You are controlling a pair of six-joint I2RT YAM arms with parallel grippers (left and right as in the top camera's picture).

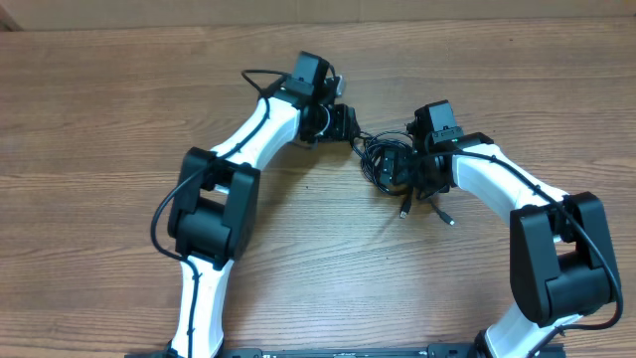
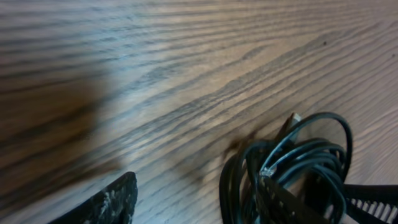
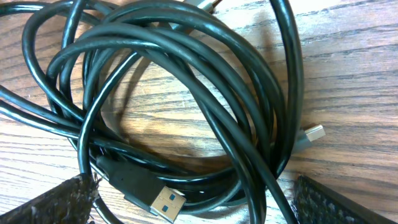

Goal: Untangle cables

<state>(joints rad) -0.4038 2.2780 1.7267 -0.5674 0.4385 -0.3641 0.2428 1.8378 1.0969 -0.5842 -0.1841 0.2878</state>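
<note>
- The left hand (image 1: 348, 124), left of centre in the overhead view, is seen with its fingers (image 2: 115, 199) parted and nothing gripped. It is set at the bundle's left edge, probably so that an outer loop can be picked off.
- The cables (image 1: 383, 159) are found as one tangled coil on the surface (image 1: 119, 80) at frame centre, between both hands, with plug ends (image 1: 403, 213) trailing below.
- The right hand (image 1: 412, 171), right of centre, is spread wide over the coil with nothing clamped. A flat plug (image 3: 165, 204) and several loops are bracketed by its pads (image 3: 59, 199), likely so that the bundle can be pinned.
</note>
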